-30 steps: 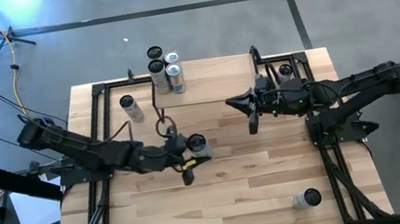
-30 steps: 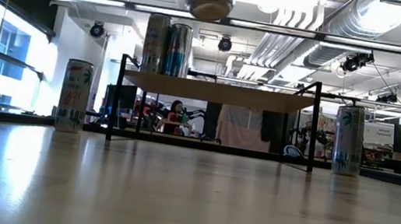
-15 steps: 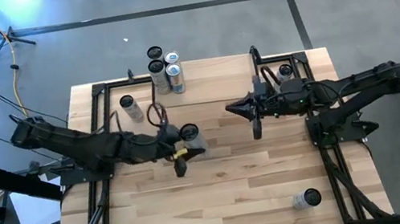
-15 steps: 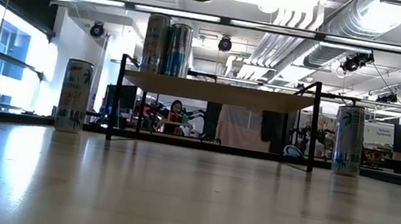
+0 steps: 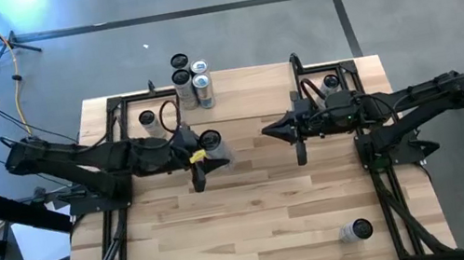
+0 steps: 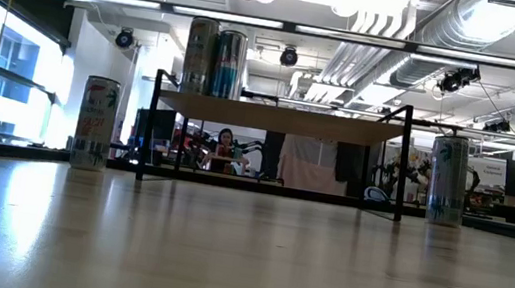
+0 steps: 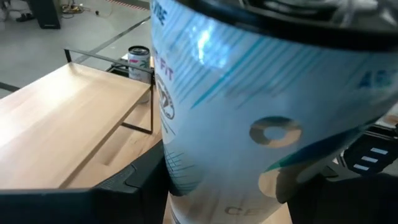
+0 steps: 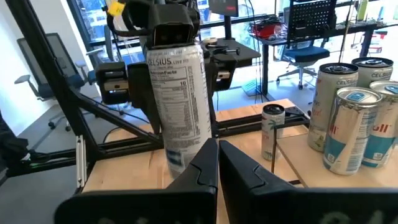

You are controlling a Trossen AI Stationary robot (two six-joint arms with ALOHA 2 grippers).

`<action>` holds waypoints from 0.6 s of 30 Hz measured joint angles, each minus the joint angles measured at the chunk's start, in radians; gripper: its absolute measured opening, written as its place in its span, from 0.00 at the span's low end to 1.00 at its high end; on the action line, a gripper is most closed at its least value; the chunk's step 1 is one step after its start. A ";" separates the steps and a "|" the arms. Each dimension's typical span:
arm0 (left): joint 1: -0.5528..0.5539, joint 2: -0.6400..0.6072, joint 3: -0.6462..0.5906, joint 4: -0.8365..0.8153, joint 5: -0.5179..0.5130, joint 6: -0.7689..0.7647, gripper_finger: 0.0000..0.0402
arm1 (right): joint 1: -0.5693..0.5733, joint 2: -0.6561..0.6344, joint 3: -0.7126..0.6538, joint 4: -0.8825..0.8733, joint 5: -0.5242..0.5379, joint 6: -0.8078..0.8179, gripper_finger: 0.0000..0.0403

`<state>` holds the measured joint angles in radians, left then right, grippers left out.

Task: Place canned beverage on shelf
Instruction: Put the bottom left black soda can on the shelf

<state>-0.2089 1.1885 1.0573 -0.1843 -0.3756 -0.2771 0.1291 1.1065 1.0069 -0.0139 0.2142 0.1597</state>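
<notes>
Grey concrete flooring is surrounding a light-wood table framed by black rails, and an office of desks and chairs is showing beyond it in the low view. Held upright above that table, the carried can is sitting between the fingers of the left gripper, which are closing on its sides at a middling width; it is hanging clear of the wood and short of the shelf, whose pale board on thin black legs is standing at the table's far edge. Gripping the can by its body is keeping it vertical, probably so that it can be set down on its base. Seen from the right wrist, its label is reading "CELSIUS" above a nutrition panel. Four cans are already clustering at the shelf's left end, which is leaving most of the board free; from the right wrist one is showing "CELSIUS" and another a partial "ll". A lone can is standing on the table under the left arm, one more beside the right arm, and another near the table's front right corner. Well to the right of the carried can, the right gripper is waiting with its fingers pressed together, empty.
</notes>
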 joint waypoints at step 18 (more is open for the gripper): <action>-0.002 -0.199 -0.180 0.085 -0.002 -0.023 0.52 | 0.000 0.001 0.000 0.003 -0.016 0.033 0.00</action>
<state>-0.2108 0.9894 0.8776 -0.0990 -0.3779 -0.3001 0.1291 1.1072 1.0069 -0.0105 0.1980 0.1927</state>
